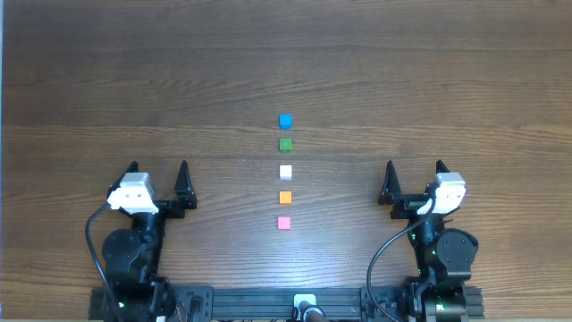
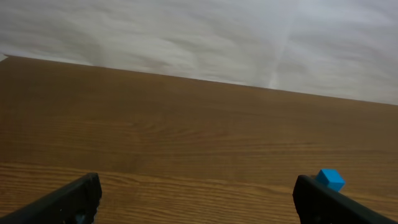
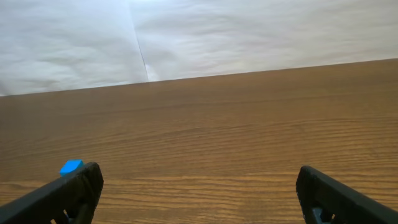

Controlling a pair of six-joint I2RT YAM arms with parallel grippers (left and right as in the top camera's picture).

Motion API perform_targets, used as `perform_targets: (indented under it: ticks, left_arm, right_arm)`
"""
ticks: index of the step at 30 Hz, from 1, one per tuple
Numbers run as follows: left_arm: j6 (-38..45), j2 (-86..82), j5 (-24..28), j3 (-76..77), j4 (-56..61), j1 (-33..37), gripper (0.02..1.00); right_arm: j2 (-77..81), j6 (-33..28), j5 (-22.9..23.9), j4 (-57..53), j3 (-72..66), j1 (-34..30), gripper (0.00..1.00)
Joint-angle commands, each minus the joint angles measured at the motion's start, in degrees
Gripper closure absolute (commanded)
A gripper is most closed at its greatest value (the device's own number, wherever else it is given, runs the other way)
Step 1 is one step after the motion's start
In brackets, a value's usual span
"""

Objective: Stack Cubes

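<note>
Peeking past left gripper [image 2: 198, 186], blue cube [image 2: 330, 179], partly hidden

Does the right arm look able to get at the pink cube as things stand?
Probably yes. The right claw is open, bare table lies between it and the pink cube, and the orange cube next in the row stands apart from it.

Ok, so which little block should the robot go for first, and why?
Probably the right gripper should slide across to the small pink cube and lower around it. All five small cubes lie apart in one row on the wooden table, none stacked, and that gripper is open and empty; pink is nearest the bases.
</note>
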Motion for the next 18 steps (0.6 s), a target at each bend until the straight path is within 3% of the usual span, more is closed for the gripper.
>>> perform_targets:
  ticks: [1,10,15,18]
  left_arm:
    - [0.24,0.26,1.4,-0.24,-0.02,0.31,0.023]
    - [-5.88,2.34,5.9,0.2,0.17,-0.46,0.02]
    - [-11.3,16.87,21.64,10.43,-2.75,-3.17,0.02]
    - [-14.62,25.22,25.81,20.13,-11.08,-5.22,0.023]
  right_arm:
    - [0.07,0.28,-0.83,-0.2,-0.26,-0.02,0.007]
    - [0.07,0.28,-0.83,-0.2,-0.26,-0.02,0.009]
    - [0.07,0.28,-0.83,-0.2,-0.26,-0.02,0.009]
    - [0.07,0.28,-0.83,-0.2,-0.26,-0.02,0.009]
